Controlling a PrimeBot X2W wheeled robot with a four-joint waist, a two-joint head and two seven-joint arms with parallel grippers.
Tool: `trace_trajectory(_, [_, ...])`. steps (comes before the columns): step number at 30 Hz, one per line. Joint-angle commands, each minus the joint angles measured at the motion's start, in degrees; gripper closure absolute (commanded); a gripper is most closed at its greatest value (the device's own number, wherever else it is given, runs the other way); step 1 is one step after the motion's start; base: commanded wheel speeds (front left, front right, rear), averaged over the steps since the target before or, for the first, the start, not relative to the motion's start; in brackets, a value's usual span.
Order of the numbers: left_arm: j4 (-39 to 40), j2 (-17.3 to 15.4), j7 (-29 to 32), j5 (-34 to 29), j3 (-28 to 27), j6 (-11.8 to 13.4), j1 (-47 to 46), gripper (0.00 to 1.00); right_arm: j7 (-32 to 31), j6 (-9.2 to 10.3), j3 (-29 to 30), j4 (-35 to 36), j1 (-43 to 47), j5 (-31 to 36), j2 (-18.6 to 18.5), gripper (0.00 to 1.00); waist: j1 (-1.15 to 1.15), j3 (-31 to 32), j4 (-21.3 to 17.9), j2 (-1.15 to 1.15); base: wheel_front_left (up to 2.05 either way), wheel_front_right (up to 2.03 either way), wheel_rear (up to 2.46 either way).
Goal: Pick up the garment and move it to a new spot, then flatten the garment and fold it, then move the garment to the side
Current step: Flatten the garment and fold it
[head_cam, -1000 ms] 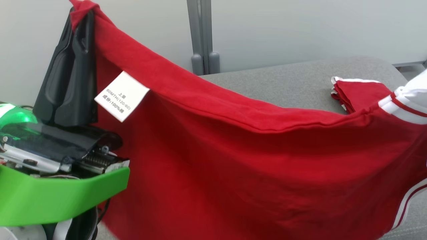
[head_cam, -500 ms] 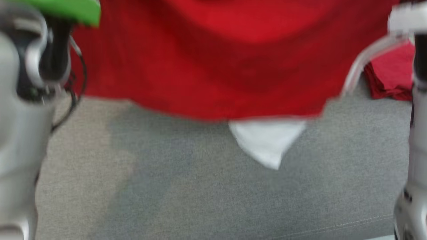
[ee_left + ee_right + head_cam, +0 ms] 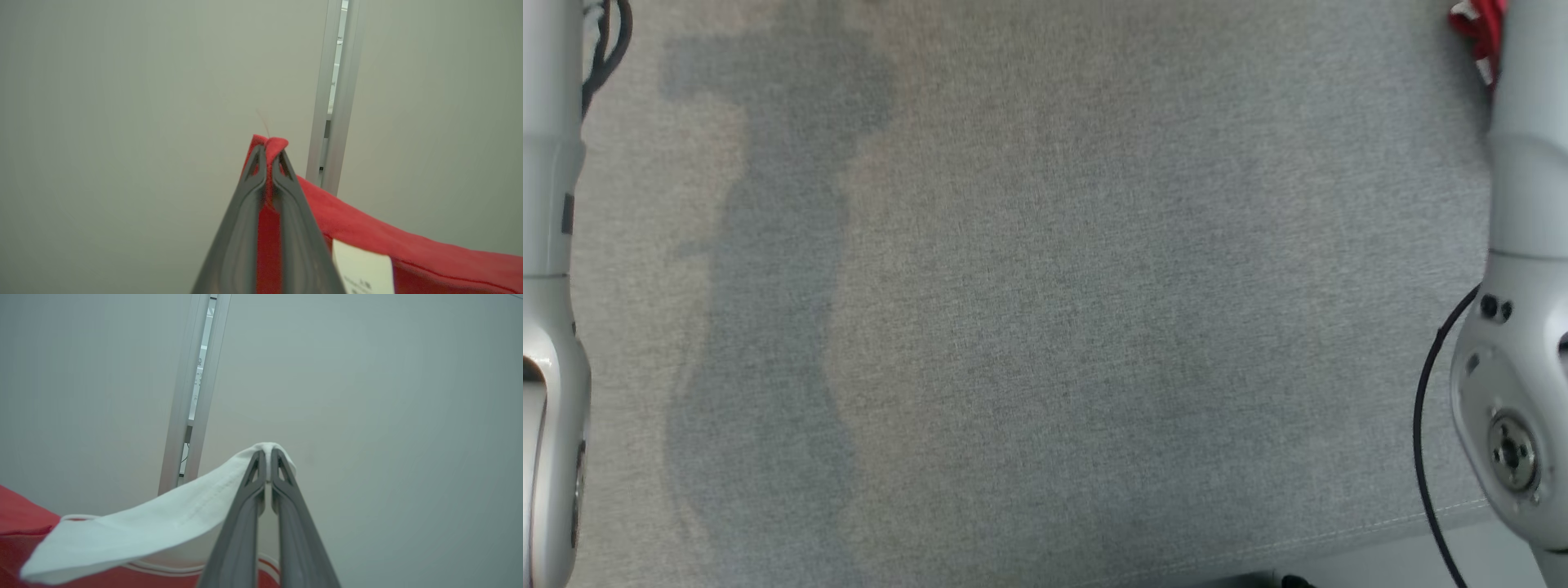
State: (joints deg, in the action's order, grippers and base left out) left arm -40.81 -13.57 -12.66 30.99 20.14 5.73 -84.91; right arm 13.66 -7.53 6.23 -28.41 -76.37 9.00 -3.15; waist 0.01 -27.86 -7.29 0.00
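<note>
Here, garment (image 3: pixel 441 257) pinched between left fingers (image 3: pixel 245 212), right fingers (image 3: pixel 247 506)

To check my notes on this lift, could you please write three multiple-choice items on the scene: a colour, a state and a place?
1. What colour is the cloth in the right hand? A. red; B. white; C. grey.
2. How is the left hand? A. wide open; B. shut on nothing; C. shut on the garment.
3. Where is the white label? A. beside the right hand; B. on the garment beside the left hand; C. pinched between fingers.
Answers: B, its fingers pinch white cloth; C, red cloth pokes past its closed tips; B, it lies on red cloth by those fingers.
</note>
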Motion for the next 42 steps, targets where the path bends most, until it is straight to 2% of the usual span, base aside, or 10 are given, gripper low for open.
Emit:
trace_trajectory(1, [-2.5,-0.5,-1.0,0.5,-0.7,-0.7,2.2,1.0,0.8,0.09,-1.4,-1.6,2.3,-0.6,0.2,1.0,-0.01,-7.4,-1.0,0.0,0.0,0.0,0.0])
trace_trajectory(5, [-8.5,0.1,-2.3,3.0,-3.3,-1.4,5.6,1.0,1.6,0.1,-4.1,-5.0,6.4,-4.4,0.1,1.0,-0.01,-10.0,-1.1,0.0,0.0,0.0,0.0])
trace_trajectory(9, [-13.9,1.1,-2.3,5.7,-5.8,-1.2,8.7,1.0,1.6,0.1,-5.2,-3.4,11.3,-6.7,0.2,1.0,-0.01,-10.1,-0.8,0.0,0.0,0.0,0.0])
trace_trajectory(11, [-15.5,1.6,-2.4,6.5,-6.4,-1.8,9.6,1.0,1.6,0.1,-5.4,-2.2,13.7,-7.2,0.1,1.0,-0.01,-9.5,-0.5,0.0,0.0,0.0,0.0])
trace_trajectory(21, [-16.7,3.7,-2.5,8.3,-6.8,-6.5,15.4,1.0,1.6,0.1,-4.1,2.3,24.4,-9.4,0.1,1.0,-0.01,-3.3,1.1,0.0,0.0,0.0,0.0])
trace_trajectory(25, [-14.2,4.4,-2.6,8.6,-7.7,-8.2,20.4,1.0,1.6,0.1,-4.2,3.6,29.8,-10.8,0.2,1.0,-0.01,0.9,2.3,0.0,0.0,0.0,0.0])
trace_trajectory(33, [-6.5,6.9,-2.6,8.0,-9.1,-9.9,38.4,1.0,0.7,0.1,-5.6,7.5,45.6,-12.4,-0.5,1.0,-0.01,11.3,4.8,0.0,0.0,0.0,0.0])
trace_trajectory(37, [-1.3,8.0,-2.6,8.2,-9.1,-10.2,48.9,1.0,-1.8,0.1,-4.0,14.4,55.4,-14.2,-0.4,1.0,-0.01,16.1,5.8,0.0,0.0,0.0,0.0])
trace_trajectory(42, [8.2,8.7,-2.5,8.1,-10.3,-8.4,61.5,1.0,-5.5,0.1,-1.9,24.9,68.0,-16.1,0.0,1.0,-0.01,20.1,6.1,0.0,0.0,0.0,0.0])
